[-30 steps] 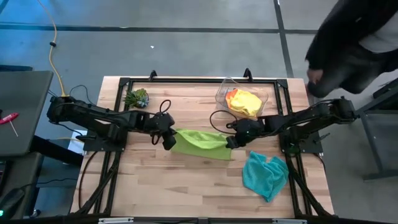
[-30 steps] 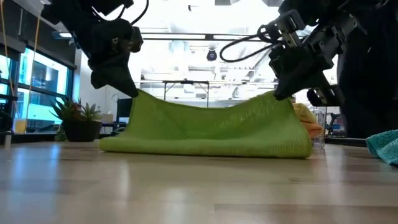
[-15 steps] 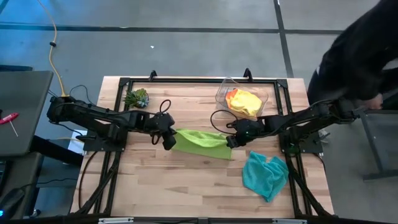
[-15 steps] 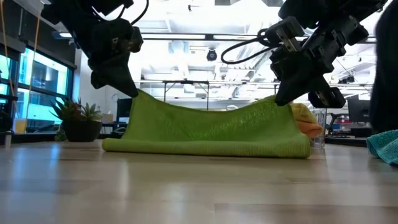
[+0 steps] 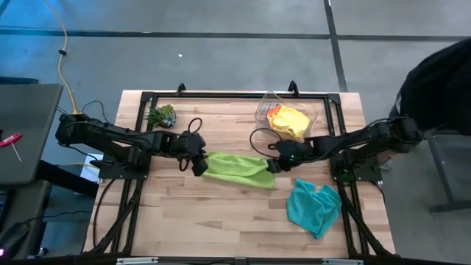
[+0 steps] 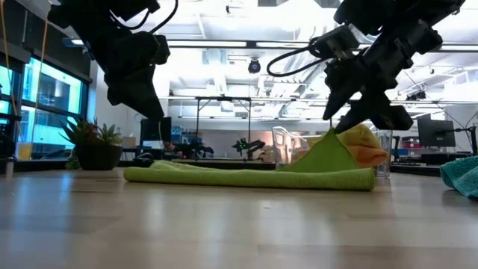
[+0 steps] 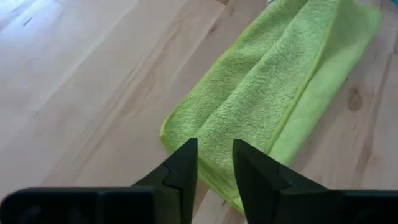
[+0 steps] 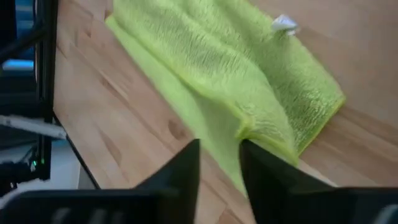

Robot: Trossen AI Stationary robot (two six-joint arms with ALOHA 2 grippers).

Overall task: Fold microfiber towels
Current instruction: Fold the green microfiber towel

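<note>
Lime towel (image 5: 234, 168) folded, mid-table. Left gripper (image 5: 197, 165) parted, empty; right gripper (image 5: 273, 165) parted, corner draped. Teal towel (image 5: 313, 205) crumpled, others in bin (image 5: 263, 107) unfolded.

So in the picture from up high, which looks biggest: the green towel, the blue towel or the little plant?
1. Lime green towel and teal towel: they look about alike, and the teal one is crumpled, so I won't rank them.
2. Plant, clearly smallest.

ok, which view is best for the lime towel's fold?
Left wrist view: the lime towel lies doubled, its layered edges plain. High view shows only a strip; low view edge-on, one end peaked under the right hand; right wrist view shows one end.
</note>
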